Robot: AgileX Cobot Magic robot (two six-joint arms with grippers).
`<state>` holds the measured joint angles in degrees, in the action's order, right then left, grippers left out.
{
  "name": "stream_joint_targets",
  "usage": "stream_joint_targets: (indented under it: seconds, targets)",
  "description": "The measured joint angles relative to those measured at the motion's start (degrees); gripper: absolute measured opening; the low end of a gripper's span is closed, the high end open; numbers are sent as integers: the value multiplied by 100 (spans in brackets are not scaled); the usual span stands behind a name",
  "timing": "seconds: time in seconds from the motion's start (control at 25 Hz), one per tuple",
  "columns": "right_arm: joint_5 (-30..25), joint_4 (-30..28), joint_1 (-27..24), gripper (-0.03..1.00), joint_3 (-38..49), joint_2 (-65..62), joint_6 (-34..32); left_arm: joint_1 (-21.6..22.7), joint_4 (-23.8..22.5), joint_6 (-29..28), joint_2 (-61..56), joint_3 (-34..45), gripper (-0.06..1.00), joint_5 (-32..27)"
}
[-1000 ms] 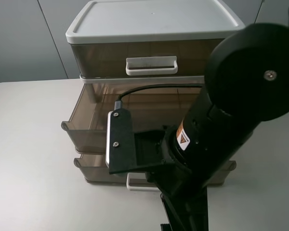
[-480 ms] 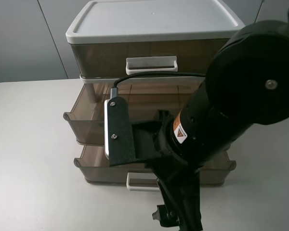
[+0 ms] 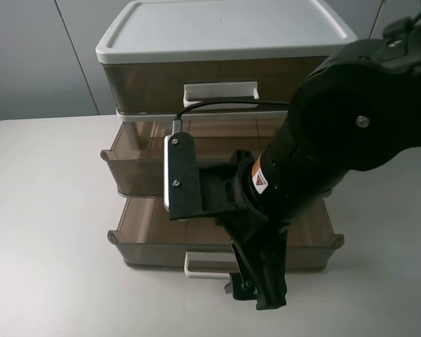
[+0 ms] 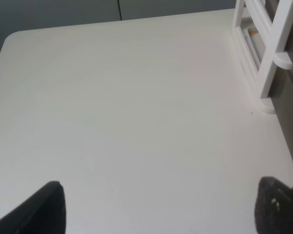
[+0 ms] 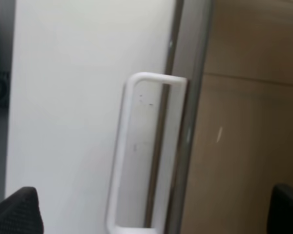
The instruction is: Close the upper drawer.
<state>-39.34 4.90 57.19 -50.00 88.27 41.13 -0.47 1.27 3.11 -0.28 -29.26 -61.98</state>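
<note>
The upper drawer (image 3: 137,170) is the middle smoky-brown tier. It stands partly out of the white-lidded cabinet (image 3: 217,28), and my right arm hides its handle. The lowest tier (image 3: 154,235) is pulled out further, with a white loop handle (image 3: 207,265). My right gripper (image 3: 256,284) points down over the lowest tier's front, and its jaws are open. In the right wrist view the gripper (image 5: 151,214) frames a white loop handle (image 5: 136,156), seemingly the lowest tier's. My left gripper (image 4: 161,214) is open and empty over bare table.
The top tier (image 3: 147,84) under the lid is shut, with its white handle (image 3: 221,95) showing. The white table (image 3: 49,232) surrounds the cabinet. A white frame (image 4: 266,48) stands at one edge of the left wrist view.
The upper drawer has slid back into the cabinet by a good part of its length. My right arm has moved toward the cabinet and its gripper has tilted down.
</note>
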Motion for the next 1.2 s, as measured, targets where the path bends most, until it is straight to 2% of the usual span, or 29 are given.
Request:
stream_joint_targets:
  seconds: [0.44, 0.64, 0.92, 1.2]
  targets:
    - [434, -561, -429, 70, 0, 109, 11, 0, 0, 0, 0, 0, 74, 0]
    - [788, -687, -533, 70, 0, 123, 42, 0, 0, 0, 0, 0, 74, 0]
    - [863, -688, -645, 70, 24, 123, 402, 0, 0, 0, 0, 0, 74, 0]
    - [1519, -911, -804, 70, 27, 270, 574, 0, 0, 0, 0, 0, 74, 0]
